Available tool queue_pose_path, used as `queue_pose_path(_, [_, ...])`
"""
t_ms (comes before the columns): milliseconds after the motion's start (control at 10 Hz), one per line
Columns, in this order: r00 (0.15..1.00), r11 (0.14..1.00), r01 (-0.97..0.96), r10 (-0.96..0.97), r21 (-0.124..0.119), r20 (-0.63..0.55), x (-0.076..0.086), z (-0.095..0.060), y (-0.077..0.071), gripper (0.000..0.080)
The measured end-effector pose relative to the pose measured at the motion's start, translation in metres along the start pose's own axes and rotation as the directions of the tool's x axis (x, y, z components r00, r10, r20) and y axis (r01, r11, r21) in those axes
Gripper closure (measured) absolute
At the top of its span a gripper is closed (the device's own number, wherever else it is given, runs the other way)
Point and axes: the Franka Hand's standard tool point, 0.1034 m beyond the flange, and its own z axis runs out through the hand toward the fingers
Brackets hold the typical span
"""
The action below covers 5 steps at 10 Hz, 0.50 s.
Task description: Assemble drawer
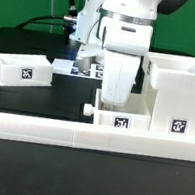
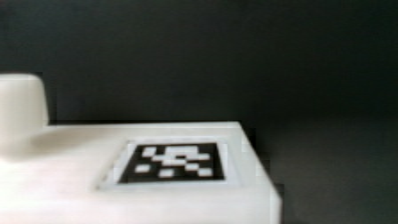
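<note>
Arm above black table (image 1: pixel 44 103); gripper (image 1: pixel 114 96) points down onto a knobbed tray (image 1: pixel 122 120) just beside the cube housing (image 1: pixel 176 89). Second tray (image 1: pixel 23 68) lies well apart at the exterior view's left. Low white wall (image 1: pixel 70 134) runs in front.

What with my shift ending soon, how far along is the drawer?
Done: nothing fitted; both trays sit outside the housing. In hand: the gripper is down at the near tray by the low wall; its grip is unclear. Left: sliding that tray and the other tray into the housing.
</note>
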Motion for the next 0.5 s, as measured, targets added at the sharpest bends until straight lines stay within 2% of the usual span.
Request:
queue_pose_path(200, [0.999, 0.999, 0.039, -0.039, -0.018, 0.004, -0.0012, 0.0011, -0.0007, 0.0755])
queue_pose_path(500, [0.999, 0.999, 0.032, -0.032, -0.018, 0.013, -0.0001, 0.0011, -0.001, 0.0755])
